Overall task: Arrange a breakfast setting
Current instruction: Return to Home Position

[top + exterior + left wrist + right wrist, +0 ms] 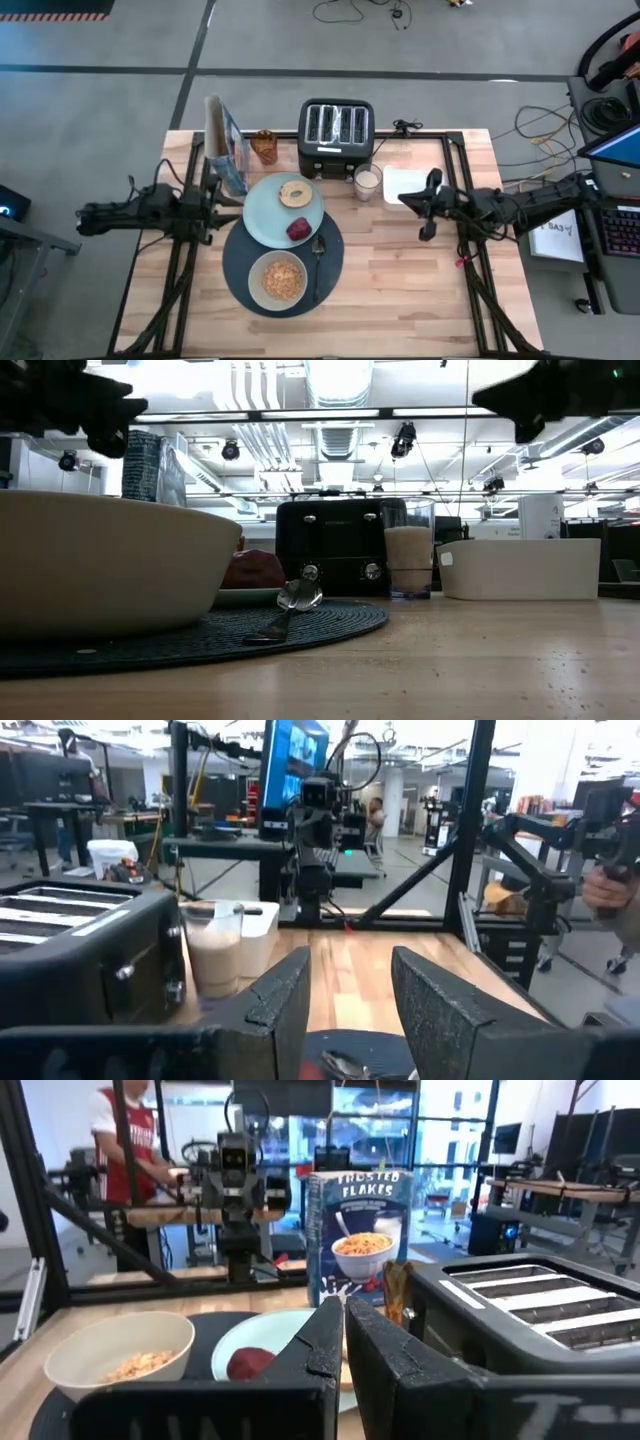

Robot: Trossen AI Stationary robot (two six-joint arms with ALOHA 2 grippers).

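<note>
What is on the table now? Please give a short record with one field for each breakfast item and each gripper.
placemat: round, dark blue, on the wooden table
plate: overlaps placemat's far edge; holds bagel and red fruit
bowl: on placemat, cereal inside
spoon: on placemat, right of bowl
milk glass: off placemat, beside toaster
left gripper: raised, jaws open, empty
right gripper: raised, jaws shut, empty

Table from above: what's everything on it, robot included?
Placemat: one, dark blue, mid-table.
Plate: one, mint, overlapping placemat's far edge.
Bagel: one, tan, on plate.
Fruit: one, dark red, on plate.
Bowl: one, beige, on placemat.
Spoon: one, metal, right of bowl.
Milk glass: one, clear, beside toaster.
Toaster: one, black, far edge.
Tray: one, white, right of glass.
Cereal box: one, blue, far left.
Cup: one, amber, beside box.
Left hand: open, beside plate.
Right hand: shut, above tray.
</note>
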